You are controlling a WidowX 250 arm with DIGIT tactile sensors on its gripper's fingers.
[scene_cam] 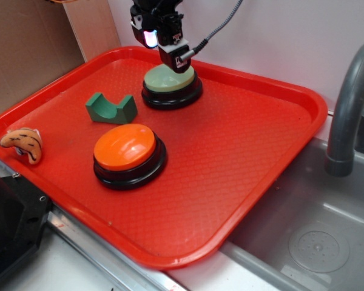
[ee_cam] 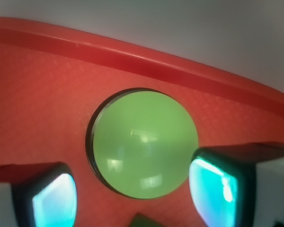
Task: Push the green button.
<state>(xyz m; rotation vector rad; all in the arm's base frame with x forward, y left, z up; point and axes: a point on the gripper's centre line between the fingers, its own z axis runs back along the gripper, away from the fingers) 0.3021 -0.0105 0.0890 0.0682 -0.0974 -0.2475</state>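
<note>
Black robot gripper [scene_cam: 173, 60] directly over pale green domed round button [scene_cam: 170, 79] on red plastic tray [scene_cam: 261, 163]; fingers [ee_cam: 54, 201] spread, pinching nothing.

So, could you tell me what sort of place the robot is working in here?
It looks like a toy or mock kitchen counter, probably a lab setup. A grey faucet curves over a grey sink at the right, and a red tray beside it holds the green button and an orange button.

A toy kitchen: grey sink [scene_cam: 327, 242], faucet [scene_cam: 350, 103] and red tray [scene_cam: 279, 176].
</note>
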